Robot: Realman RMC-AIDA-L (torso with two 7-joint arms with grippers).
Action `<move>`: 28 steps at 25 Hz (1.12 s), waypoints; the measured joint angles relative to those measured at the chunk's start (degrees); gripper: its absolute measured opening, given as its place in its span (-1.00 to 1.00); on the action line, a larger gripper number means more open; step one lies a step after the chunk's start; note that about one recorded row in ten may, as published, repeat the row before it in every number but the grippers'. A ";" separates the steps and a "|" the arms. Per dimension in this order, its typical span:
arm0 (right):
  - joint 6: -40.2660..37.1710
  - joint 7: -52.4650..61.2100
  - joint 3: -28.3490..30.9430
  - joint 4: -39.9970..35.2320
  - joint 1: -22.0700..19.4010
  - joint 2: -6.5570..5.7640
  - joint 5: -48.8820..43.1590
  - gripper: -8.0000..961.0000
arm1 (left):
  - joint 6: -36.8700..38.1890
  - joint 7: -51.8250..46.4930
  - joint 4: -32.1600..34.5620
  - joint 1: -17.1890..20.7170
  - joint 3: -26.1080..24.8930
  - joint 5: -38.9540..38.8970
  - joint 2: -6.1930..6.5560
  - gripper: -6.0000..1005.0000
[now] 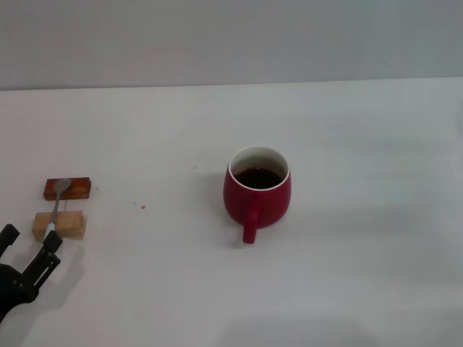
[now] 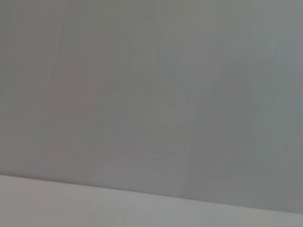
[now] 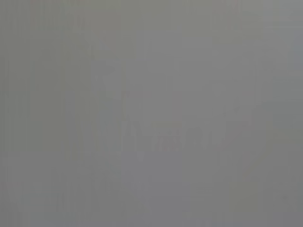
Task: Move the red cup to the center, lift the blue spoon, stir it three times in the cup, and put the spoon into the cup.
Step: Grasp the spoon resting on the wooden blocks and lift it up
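Note:
The red cup (image 1: 257,194) stands upright near the middle of the white table (image 1: 362,253) in the head view, its handle facing the front edge and dark liquid inside. At the far left lies the blue spoon (image 1: 56,205), its silver bowl on a dark brown block (image 1: 78,189) and its pale handle across a tan block (image 1: 71,224). My left gripper (image 1: 29,238) is at the lower left, just in front of the spoon's handle end, open, with one fingertip close to the handle. The right gripper is out of view. Neither wrist view shows cup, spoon or fingers.
A tiny orange crumb (image 1: 143,207) lies on the table between the blocks and the cup. A grey wall (image 1: 231,36) rises behind the table's far edge. The left wrist view holds only grey wall and a strip of table (image 2: 71,203); the right wrist view is plain grey.

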 joint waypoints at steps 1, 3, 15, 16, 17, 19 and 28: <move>0.07 -0.07 -0.10 0.06 0.07 0.00 0.00 0.06 | 0.00 -0.08 0.00 0.05 0.15 0.00 0.00 0.61; 0.18 -0.11 -0.20 0.05 0.27 -0.04 -0.01 0.06 | -0.06 -0.17 -0.01 0.17 0.28 0.00 -0.04 0.61; 1.56 -0.15 -0.42 -0.05 2.01 -0.17 -0.09 0.06 | -5.11 -0.19 -0.17 -0.14 1.23 0.00 -0.08 0.61; 1.89 -0.15 -0.47 -0.06 2.10 -0.17 -0.10 0.06 | -5.47 -0.19 -0.18 -0.19 1.31 0.00 -0.09 0.61; 2.07 -0.16 -0.64 -0.07 2.17 -0.18 -0.13 0.06 | -5.79 -0.19 -0.18 -0.26 1.39 0.00 -0.11 0.61; 2.21 -0.18 -1.04 -0.08 2.37 -0.19 -0.18 0.06 | -6.47 -0.19 -0.05 -0.51 1.41 0.00 -0.14 0.61; 2.22 -0.19 -1.08 -0.20 2.67 -0.19 -0.18 0.06 | -8.53 -0.18 0.33 -1.52 1.18 0.00 -0.16 0.61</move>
